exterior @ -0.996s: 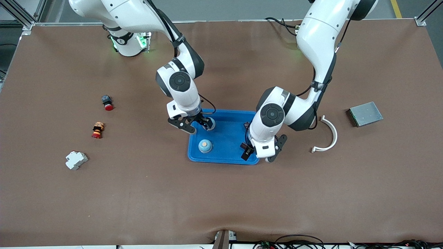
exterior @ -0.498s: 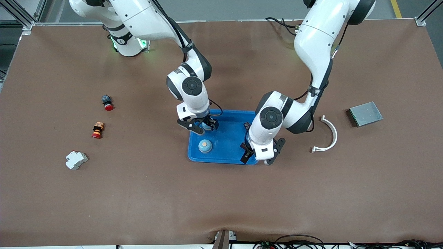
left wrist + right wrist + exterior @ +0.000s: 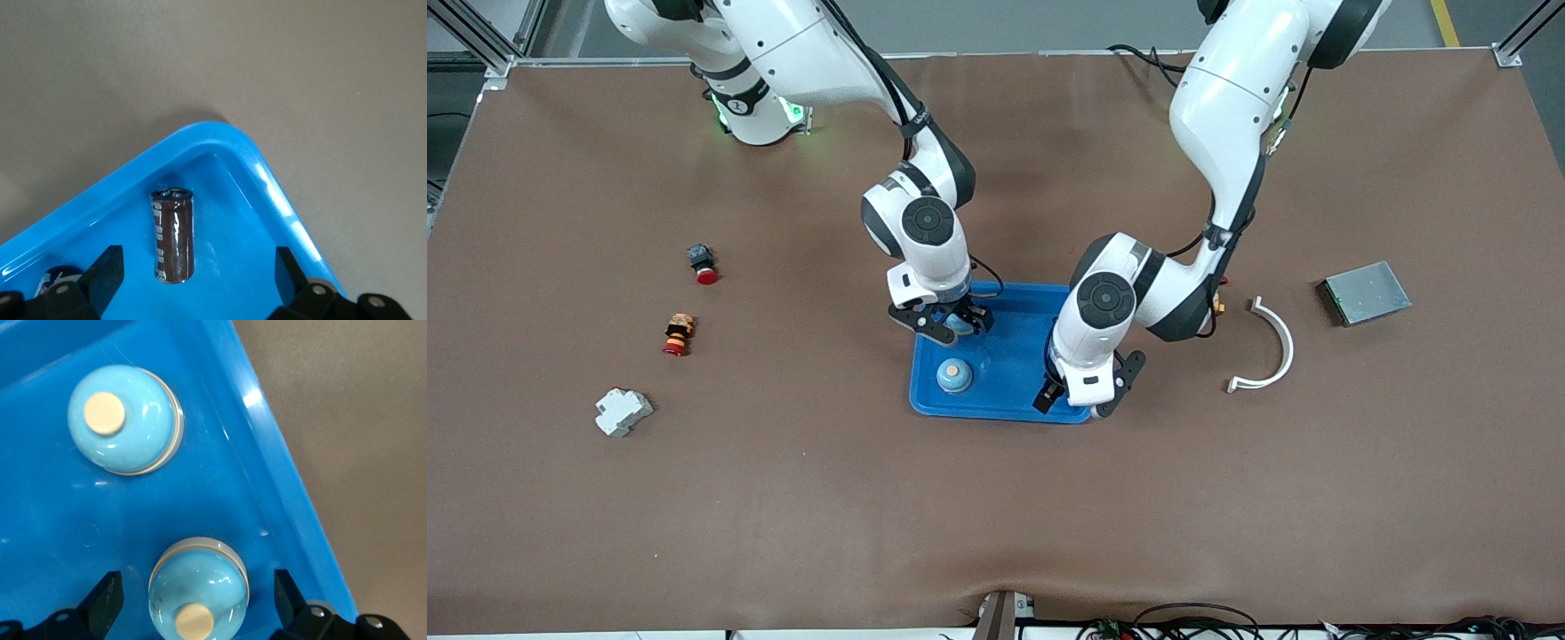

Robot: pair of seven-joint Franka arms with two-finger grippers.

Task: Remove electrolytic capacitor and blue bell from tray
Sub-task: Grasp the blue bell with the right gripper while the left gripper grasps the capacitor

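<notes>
Both claws are hanging wide open over the blue tray: left claw above the capacitor (lying flat), right claw above a bell.

Blue tray, light-blue bells, dark-brown capacitor.

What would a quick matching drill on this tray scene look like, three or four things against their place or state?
Things:
1. capacitor
2. left gripper
3. curved white piece
4. bells

Places or states:
A. two of them, light blue, in the blue tray
B. lying on its side in a tray corner
C. open, above the capacitor
D. on the bare table, toward the left arm's end

Pairs: 1-B, 2-C, 3-D, 4-A
</notes>
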